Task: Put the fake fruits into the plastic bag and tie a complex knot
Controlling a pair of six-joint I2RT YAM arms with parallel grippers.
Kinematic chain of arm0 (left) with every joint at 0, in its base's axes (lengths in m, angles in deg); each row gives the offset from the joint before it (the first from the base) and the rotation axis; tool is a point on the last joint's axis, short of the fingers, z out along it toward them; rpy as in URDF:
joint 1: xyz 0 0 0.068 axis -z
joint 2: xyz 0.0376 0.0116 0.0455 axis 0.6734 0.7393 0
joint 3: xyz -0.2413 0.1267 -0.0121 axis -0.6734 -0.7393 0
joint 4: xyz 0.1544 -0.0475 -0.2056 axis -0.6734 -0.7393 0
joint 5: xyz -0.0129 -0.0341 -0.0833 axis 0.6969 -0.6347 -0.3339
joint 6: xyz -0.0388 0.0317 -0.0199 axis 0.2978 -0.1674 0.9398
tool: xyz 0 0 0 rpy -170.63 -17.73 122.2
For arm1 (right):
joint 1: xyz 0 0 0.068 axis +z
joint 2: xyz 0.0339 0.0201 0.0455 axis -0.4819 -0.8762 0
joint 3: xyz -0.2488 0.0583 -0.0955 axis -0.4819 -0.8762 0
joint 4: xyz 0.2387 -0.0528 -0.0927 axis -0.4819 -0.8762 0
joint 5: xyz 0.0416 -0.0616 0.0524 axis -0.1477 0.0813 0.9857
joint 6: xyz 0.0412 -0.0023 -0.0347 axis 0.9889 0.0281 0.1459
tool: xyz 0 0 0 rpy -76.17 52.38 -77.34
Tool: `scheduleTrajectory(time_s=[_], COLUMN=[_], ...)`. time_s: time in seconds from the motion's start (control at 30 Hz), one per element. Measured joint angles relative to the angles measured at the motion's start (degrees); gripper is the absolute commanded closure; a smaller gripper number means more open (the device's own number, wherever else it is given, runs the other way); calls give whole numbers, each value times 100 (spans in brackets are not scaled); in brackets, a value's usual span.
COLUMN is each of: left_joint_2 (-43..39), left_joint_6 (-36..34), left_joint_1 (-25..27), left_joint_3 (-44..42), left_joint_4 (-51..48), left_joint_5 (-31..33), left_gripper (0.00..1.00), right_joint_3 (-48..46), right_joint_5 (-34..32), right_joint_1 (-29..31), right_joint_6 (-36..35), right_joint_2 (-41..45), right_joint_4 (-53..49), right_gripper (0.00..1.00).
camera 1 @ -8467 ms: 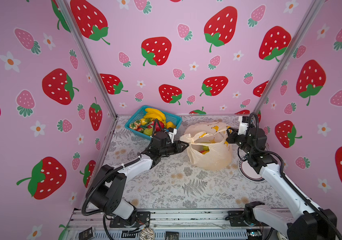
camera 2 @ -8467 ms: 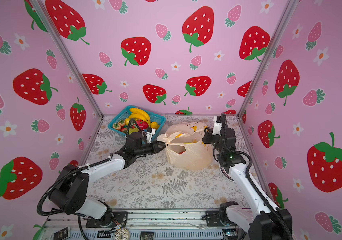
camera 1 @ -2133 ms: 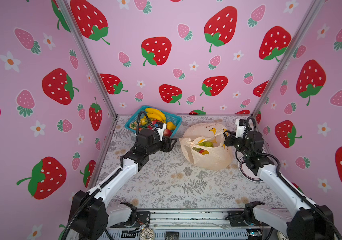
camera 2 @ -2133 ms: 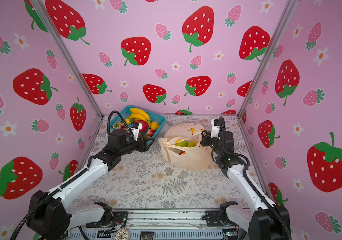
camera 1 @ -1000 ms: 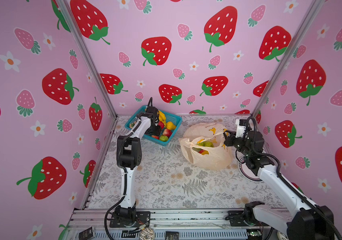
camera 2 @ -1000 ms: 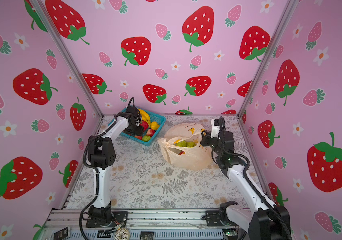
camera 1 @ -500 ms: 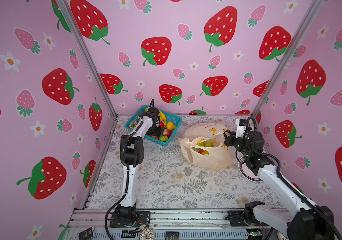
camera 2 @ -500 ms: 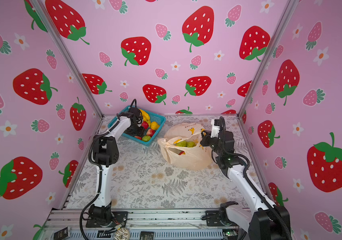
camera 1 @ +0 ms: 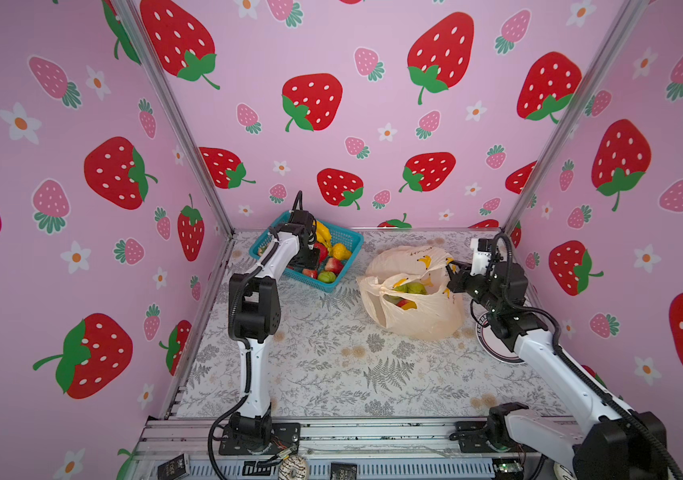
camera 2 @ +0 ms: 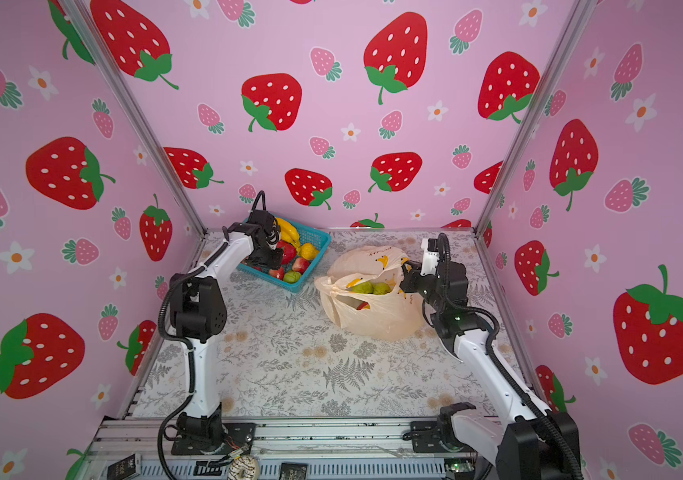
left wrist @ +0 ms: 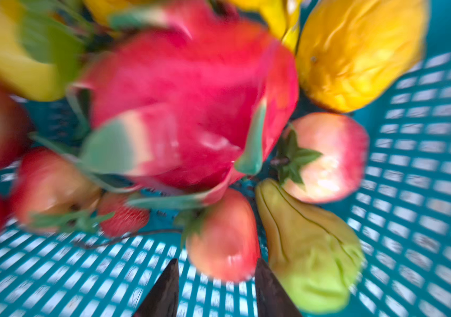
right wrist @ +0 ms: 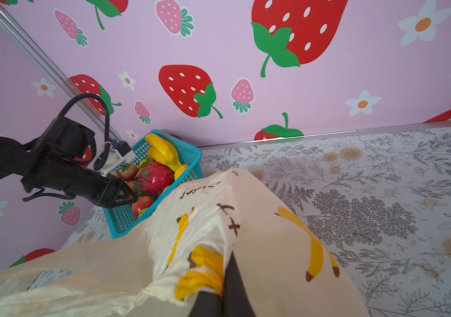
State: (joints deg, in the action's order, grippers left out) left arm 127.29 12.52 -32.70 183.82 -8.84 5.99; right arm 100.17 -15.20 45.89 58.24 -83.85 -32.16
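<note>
The plastic bag [camera 1: 418,320] sits mid-right on the table [camera 1: 331,365], mouth open, with green pears [camera 1: 410,288] inside. The right gripper [camera 1: 452,276] is clamped tight on the bag's right rim. At the far left, the basket [camera 1: 350,244] holds the other fruits [camera 1: 333,261]. The left gripper [left wrist: 216,260] reaches in, its jaws partly apart over a peach-like fruit; whether they grip it cannot be told.

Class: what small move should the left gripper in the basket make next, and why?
Probably close the left gripper on the red-orange peach-like fruit: its jaws are over that fruit in the teal basket without clamping it, while the right gripper pinches the plastic bag rim, with its mouth open.
</note>
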Motion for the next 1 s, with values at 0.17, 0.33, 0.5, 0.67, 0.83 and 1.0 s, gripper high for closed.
scheduleTrajectory(time_s=[0.17, 0.33, 0.5, 0.67, 0.83, 1.0], left_joint_2=[-874, -1075, -354, 476, 780, 940], left_joint_6=[107, 125, 55, -17, -94, -98], left_joint_1=[0, 0, -7, -24, -26, -33], left_joint_3=[-586, -717, -227, 203, 367, 479], left_joint_4=[428, 623, 380, 37, -136, -212], left_joint_5=[146, 142, 140, 114, 96, 96], left_gripper=[52, 41, 35, 32, 31, 35], right_joint_3=[0, 0, 0, 0, 0, -2], right_joint_5=[2, 2, 2, 2, 4, 7], right_joint_1=[0, 0, 0, 0, 0, 0], right_joint_6=[0, 0, 0, 0, 2, 2], right_joint_2=[0, 0, 2, 2, 2, 2], right_joint_4=[0, 0, 2, 0, 2, 2], right_gripper=[100, 100, 100, 100, 100, 100])
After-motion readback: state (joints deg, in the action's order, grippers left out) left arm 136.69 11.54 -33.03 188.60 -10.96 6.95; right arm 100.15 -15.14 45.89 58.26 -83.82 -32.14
